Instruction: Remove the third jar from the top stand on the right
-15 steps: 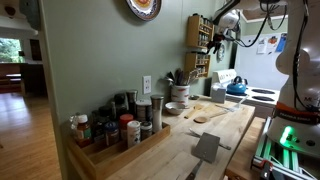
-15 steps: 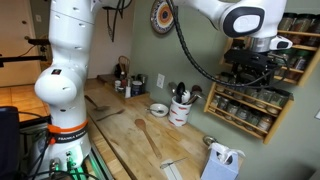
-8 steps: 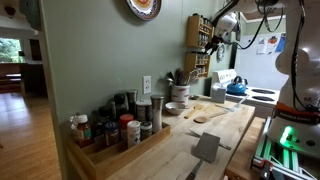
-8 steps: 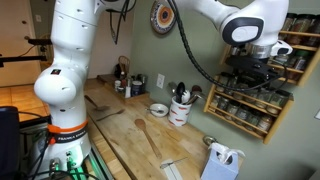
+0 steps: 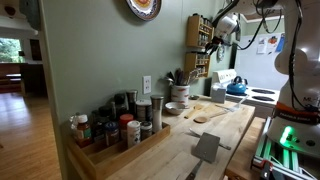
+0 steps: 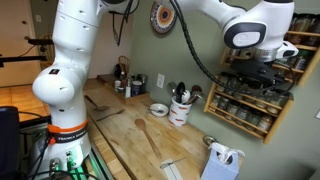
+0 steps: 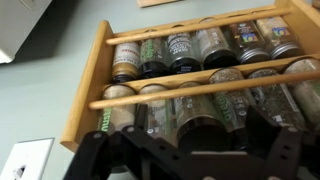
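Note:
The top stand (image 5: 196,45) (image 6: 255,100) is a light-wood rack on the wall, holding tiers of small jars behind wooden rails. My gripper (image 5: 210,42) (image 6: 258,78) is in front of the lower rack. In the wrist view two tiers of the rack (image 7: 88,85) show, with jars standing upright. My gripper (image 7: 195,150) is open, its black fingers (image 7: 285,150) standing either side of a dark-lidded jar (image 7: 200,122), the third from the left end of the nearer row. Whether the fingers touch it I cannot tell.
A low wooden tray of spice bottles (image 5: 110,135) sits on the butcher-block counter. A white utensil crock (image 6: 180,108), small bowl (image 6: 158,109) and wooden spoon (image 6: 150,135) lie below the rack. A metal spatula (image 5: 207,148) and blue kettle (image 5: 236,88) are nearby.
The wrist and gripper have shifted slightly along the rack front; the jaws stay wide. No jar has moved.

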Motion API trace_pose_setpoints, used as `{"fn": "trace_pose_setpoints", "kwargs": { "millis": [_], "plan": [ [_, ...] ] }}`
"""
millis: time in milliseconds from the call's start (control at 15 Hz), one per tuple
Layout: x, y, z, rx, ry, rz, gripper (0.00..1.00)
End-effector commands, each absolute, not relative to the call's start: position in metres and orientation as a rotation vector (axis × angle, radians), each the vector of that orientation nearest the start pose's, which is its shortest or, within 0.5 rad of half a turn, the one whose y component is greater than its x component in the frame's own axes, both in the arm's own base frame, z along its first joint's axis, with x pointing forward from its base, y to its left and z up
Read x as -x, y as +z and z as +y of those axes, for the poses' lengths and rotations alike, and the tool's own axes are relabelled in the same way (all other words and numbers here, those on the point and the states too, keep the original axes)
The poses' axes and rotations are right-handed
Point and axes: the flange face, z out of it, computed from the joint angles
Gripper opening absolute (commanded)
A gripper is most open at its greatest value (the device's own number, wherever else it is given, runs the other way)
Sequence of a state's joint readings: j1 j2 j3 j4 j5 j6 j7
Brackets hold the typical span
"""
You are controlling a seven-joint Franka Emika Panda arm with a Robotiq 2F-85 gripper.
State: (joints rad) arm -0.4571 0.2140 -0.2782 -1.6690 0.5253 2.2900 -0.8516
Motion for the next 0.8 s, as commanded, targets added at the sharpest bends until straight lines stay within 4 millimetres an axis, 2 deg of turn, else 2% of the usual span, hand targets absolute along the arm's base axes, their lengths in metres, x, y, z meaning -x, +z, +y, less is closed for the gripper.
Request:
{"fn": "trace_pose_setpoints", "kwargs": {
  "millis": [0, 733],
  "plan": [
    [-0.512, 0.530, -0.431, 2.975, -0.982, 0.162, 1.00],
    [-0.522, 0.520, -0.438, 2.922, -1.115, -0.003, 1.00]
  ]
}}
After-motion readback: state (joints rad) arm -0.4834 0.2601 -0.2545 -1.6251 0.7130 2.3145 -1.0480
